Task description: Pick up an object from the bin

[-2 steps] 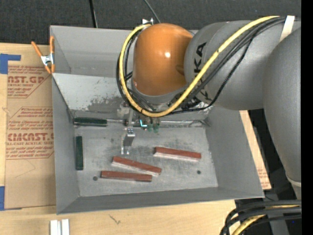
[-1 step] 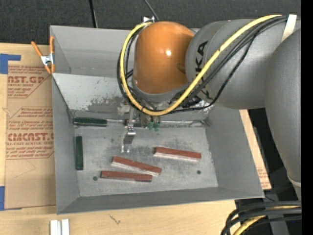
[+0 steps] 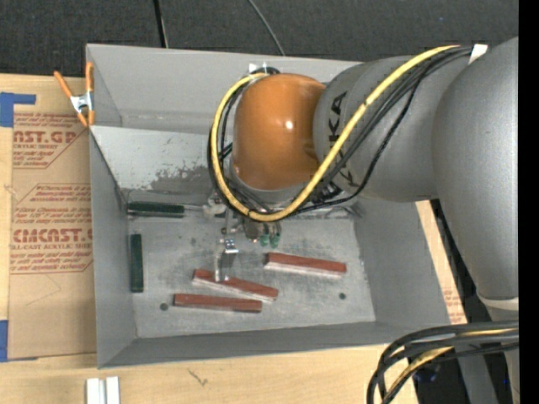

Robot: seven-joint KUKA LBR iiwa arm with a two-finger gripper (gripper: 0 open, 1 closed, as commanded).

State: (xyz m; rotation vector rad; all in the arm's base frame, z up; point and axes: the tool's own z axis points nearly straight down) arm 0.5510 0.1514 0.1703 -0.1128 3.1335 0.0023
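My gripper (image 3: 224, 268) hangs below the arm's wrist near the middle of the bin floor. Its tip comes down right at the left end of a red-brown flat stick (image 3: 240, 285) that lies slanted on the floor; whether it touches I cannot tell. A second red-brown stick (image 3: 217, 302) lies just in front of that one, nearly parallel. A third red-brown stick (image 3: 305, 264) rests to the right of the gripper.
Two dark green sticks lie on the left: one (image 3: 156, 210) along the foot of the back wall, one (image 3: 136, 263) lengthwise by the left wall. The arm and its orange cover overhang the bin's back and right.
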